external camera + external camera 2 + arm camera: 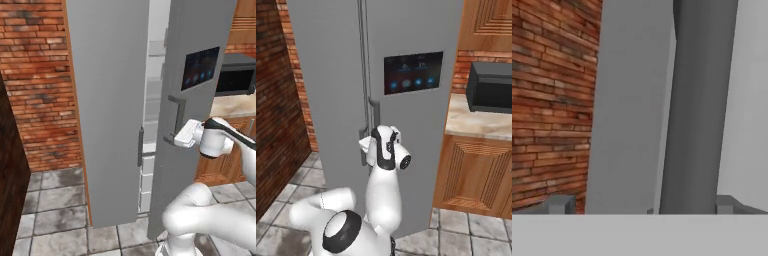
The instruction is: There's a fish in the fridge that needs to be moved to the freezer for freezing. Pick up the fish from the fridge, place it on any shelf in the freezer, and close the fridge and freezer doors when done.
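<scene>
With its fingers [560, 204] spread wide and empty around the fridge door's bar handle [177, 120], that rigid bar looks the surest hold on a heavy, stiff door.

Two tall grey doors were counted: one freezer door [107, 100] and one fridge door [192, 30]. There were two vertical bar handles, one per door [140, 146] [178, 117]. One dark touchscreen panel [413, 72], one black microwave [490, 87], one wooden base cabinet [476, 172], and one brick wall [37, 75] were present.

Plain grey fridge and freezer doors [107, 100], red-brown brick wall [37, 75].
</scene>
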